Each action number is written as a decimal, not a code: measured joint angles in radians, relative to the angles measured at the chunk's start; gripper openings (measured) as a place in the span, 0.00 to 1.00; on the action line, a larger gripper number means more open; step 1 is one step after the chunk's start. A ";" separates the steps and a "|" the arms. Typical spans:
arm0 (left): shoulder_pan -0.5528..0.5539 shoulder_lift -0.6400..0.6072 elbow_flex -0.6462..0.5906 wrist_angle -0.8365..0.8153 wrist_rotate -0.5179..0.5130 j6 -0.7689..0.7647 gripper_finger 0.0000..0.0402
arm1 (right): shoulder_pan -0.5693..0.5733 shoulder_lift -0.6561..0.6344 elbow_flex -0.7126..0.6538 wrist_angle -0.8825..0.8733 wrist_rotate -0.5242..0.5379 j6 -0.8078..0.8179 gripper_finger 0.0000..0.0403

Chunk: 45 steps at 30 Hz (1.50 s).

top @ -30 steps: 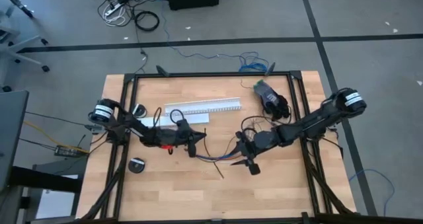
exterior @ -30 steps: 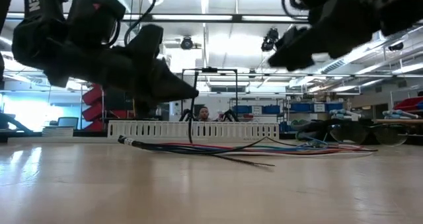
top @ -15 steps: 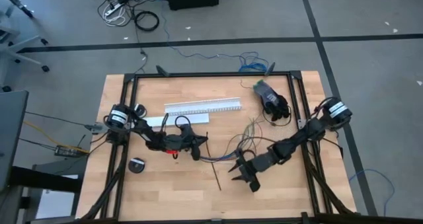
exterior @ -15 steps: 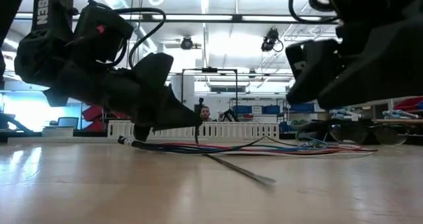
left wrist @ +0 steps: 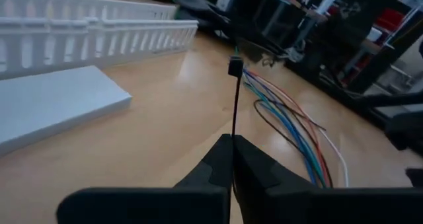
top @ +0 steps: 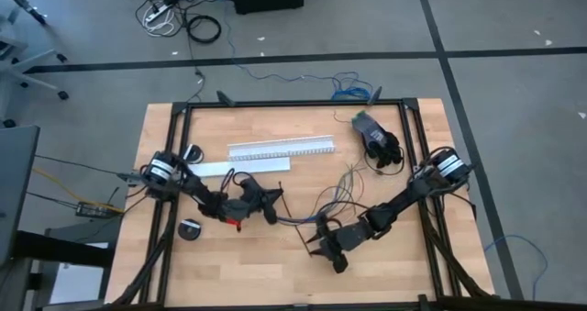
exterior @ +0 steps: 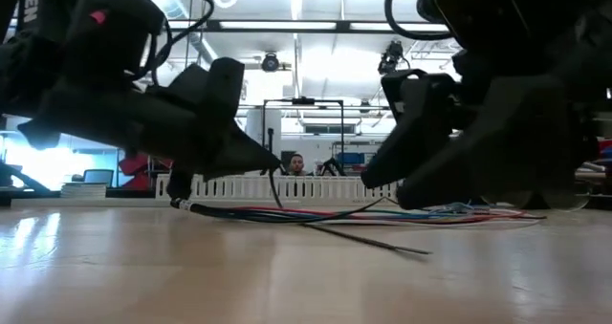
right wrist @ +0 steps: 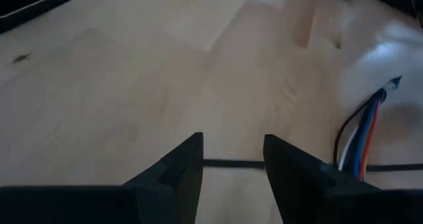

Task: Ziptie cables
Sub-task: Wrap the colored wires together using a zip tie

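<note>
Left gripper [left wrist: 232, 159] was clamped on the ziptie [left wrist: 234, 105], beside the cables [left wrist: 291, 135] on the table [top: 229, 274]. Right gripper [right wrist: 232, 159] hung parted, empty, over the ziptie's other end.

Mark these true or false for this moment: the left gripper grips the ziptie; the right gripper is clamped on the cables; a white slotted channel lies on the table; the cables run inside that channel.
1. The left gripper is shut on the ziptie. True.
2. The right gripper is clamped on the cables. False: its fingers stand open and empty above the table.
3. A white slotted channel lies on the table. True.
4. The cables run inside the channel. False: they lie on bare wood, apart from it.
</note>
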 joint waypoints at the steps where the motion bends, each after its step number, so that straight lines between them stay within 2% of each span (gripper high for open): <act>1: -0.006 0.000 0.000 0.000 -0.024 -0.002 0.00 | 0.000 0.000 0.002 -0.001 0.000 0.000 0.38; 6: -0.009 0.000 0.001 0.000 -0.089 -0.014 0.00 | 0.010 -0.002 0.003 -0.024 -0.001 0.001 0.38; 12: -0.010 0.000 0.001 -0.014 -0.088 -0.003 0.00 | 0.030 -0.002 0.003 -0.063 -0.003 0.054 0.38; 28: -0.039 0.000 0.034 -0.012 -0.086 0.023 0.00 | 0.033 -0.002 0.003 -0.096 0.002 0.057 0.38; 45: -0.045 0.000 0.034 -0.052 -0.092 -0.006 0.00 | 0.043 0.005 0.002 -0.109 -0.001 0.134 0.38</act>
